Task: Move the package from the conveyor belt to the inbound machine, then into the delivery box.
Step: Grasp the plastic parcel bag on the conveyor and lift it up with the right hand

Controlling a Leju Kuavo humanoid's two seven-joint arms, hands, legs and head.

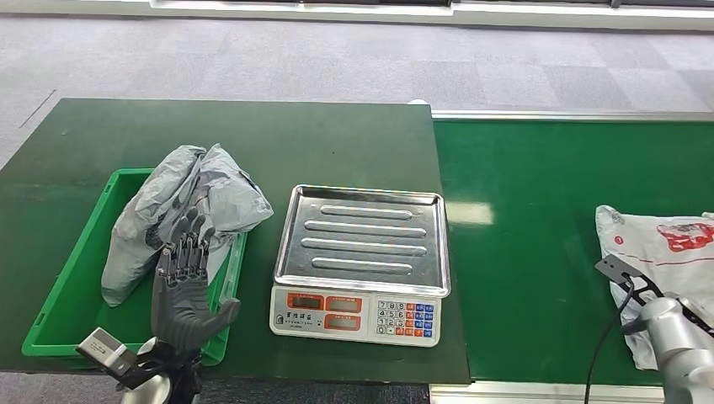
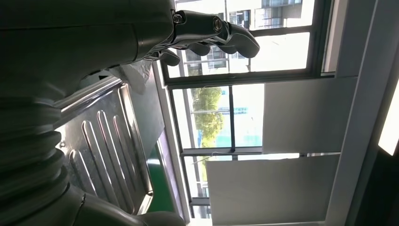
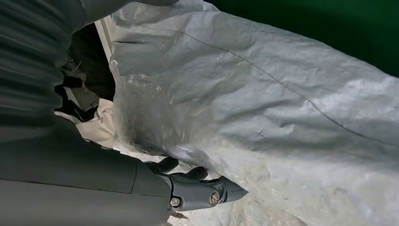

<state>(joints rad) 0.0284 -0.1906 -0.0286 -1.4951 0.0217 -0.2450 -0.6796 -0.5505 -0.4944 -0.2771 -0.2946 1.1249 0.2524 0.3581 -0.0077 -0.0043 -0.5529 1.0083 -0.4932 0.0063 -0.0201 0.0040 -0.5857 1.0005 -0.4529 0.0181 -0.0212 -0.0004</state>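
A white package with red print [image 1: 665, 244] lies on the green conveyor belt [image 1: 522, 252] at the right. My right arm [image 1: 674, 332] reaches in beside it. In the right wrist view my right hand [image 3: 197, 188] lies against the package's crinkled plastic [image 3: 263, 117], thumb and fingers apart, gripping nothing. The scale with its steel tray [image 1: 362, 231] stands mid-table and carries nothing. A grey package [image 1: 202, 202] lies in the green box [image 1: 67, 295] at the left. My left hand [image 1: 183, 282] hovers open above the box's near corner, fingers spread upward.
The dark green table [image 1: 278, 143] holds the box and the scale [image 2: 108, 150]. The belt's metal rail [image 1: 572, 115] runs along the far side. Grey carpet lies beyond. Bare belt stretches between the scale and the white package.
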